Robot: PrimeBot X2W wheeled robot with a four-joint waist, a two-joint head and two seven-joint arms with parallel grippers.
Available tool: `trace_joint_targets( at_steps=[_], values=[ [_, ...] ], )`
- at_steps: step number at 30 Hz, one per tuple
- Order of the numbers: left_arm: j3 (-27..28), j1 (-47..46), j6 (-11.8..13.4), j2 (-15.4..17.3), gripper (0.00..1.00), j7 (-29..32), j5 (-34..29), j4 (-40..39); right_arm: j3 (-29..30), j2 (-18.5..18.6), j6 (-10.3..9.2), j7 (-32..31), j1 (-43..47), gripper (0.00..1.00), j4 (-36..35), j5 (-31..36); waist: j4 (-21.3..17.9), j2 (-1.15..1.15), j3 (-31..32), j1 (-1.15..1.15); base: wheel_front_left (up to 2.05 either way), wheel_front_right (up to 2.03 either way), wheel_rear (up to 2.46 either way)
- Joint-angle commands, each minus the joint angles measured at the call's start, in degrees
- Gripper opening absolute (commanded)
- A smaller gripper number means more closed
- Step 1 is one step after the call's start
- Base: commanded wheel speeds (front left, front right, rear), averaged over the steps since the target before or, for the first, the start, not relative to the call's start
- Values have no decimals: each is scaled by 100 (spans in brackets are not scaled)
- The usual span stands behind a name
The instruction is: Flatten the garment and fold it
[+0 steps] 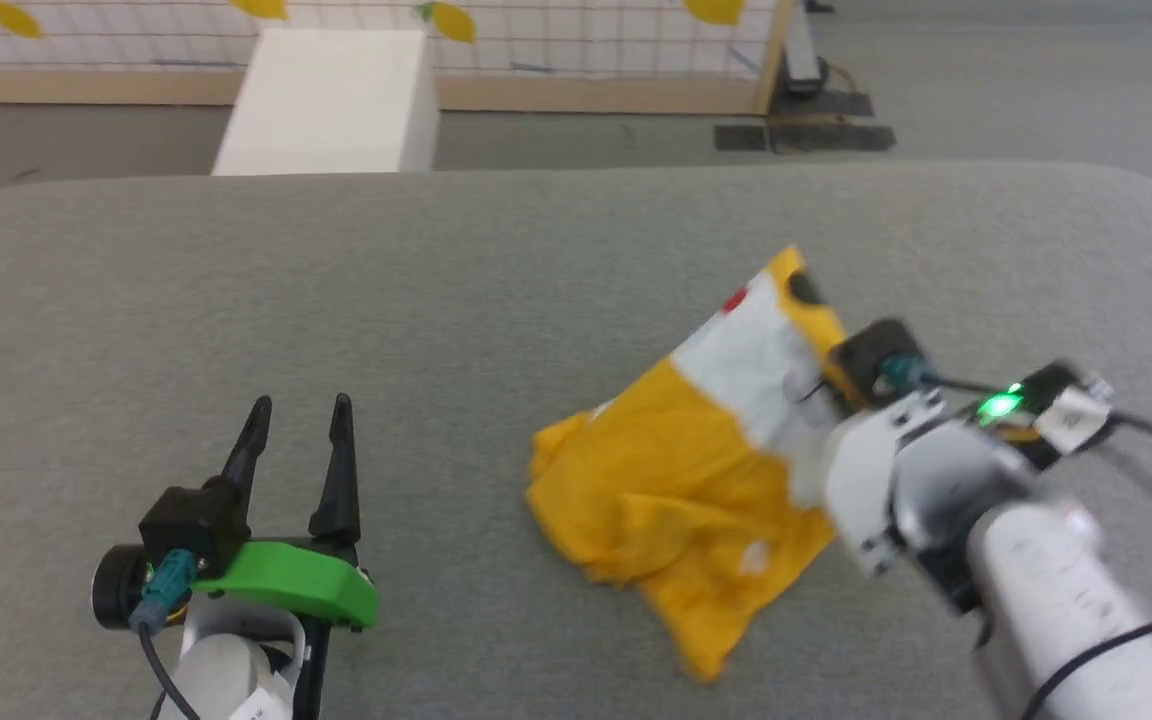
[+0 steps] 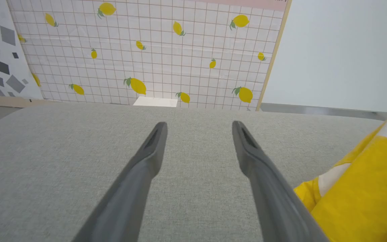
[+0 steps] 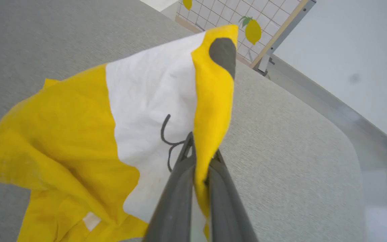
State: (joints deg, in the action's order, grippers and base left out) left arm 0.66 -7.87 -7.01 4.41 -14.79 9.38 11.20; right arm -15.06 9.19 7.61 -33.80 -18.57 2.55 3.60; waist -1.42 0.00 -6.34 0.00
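Note:
The yellow T-shirt (image 1: 681, 485) lies crumpled on the grey table, right of centre, its white patch and red dot turned up. Its right edge is lifted off the surface. My right gripper (image 3: 201, 151) is shut on a yellow fold of the T-shirt (image 3: 79, 134), next to the white patch with black lines; in the head view its fingers are hidden behind its wrist (image 1: 896, 440). My left gripper (image 1: 298, 410) hovers at the lower left, open, with nothing between its fingers, well left of the shirt. In the left wrist view the left gripper (image 2: 198, 126) points across bare table, the shirt (image 2: 364, 188) at the right edge.
The grey padded table (image 1: 336, 300) has rounded far corners. Beyond it stand a white box (image 1: 331, 100) and a white grid wall with lemon pictures (image 2: 146, 50). A dark mat (image 1: 801, 135) lies on the floor at the back right.

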Motion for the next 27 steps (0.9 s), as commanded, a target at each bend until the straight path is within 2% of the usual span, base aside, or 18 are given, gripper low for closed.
trace_joint_targets(
  at_steps=[1, 6, 12, 20, 23, 24, 27],
  values=[
    [22, -90, -10, 1, 100, -21, -27, -48, -9, 240, -12, -81, -166, 0, -26, 35, -339, 0, -242, 0, 0, 0, 0],
    [54, -285, -15, 49, 100, -21, -48, -120, 182, 971, -12, -197, -698, 0, 153, 10, -761, 0, -524, 0, 0, 0, 0],
    [13, -560, -26, 174, 100, -21, -112, -240, 715, 1447, -12, -112, -1069, 0, 618, 6, -1212, 0, -946, 0, 0, 0, 0],
    [-87, -963, -33, 366, 100, -21, -204, -375, 1740, 1578, -12, 446, -1499, 0, 1436, 362, -1500, 0, -1529, 0, 0, 0, 0],
    [-130, -1091, -34, 434, 100, -20, -225, -407, 2046, 1553, -12, 705, -1684, 0, 1778, 568, -1492, 0, -1701, 0, 0, 0, 0],
    [-197, -1187, -32, 467, 100, 30, -267, -484, 2339, 1506, -12, 991, -1883, 0, 2138, 764, -1427, 0, -1871, 0, 0, 0, 0],
    [-233, -1254, -33, 524, 100, 68, -272, -495, 2578, 1413, -12, 1210, -2042, 0, 2437, 943, -1339, 0, -1981, 0, 0, 0, 0]
  ],
)
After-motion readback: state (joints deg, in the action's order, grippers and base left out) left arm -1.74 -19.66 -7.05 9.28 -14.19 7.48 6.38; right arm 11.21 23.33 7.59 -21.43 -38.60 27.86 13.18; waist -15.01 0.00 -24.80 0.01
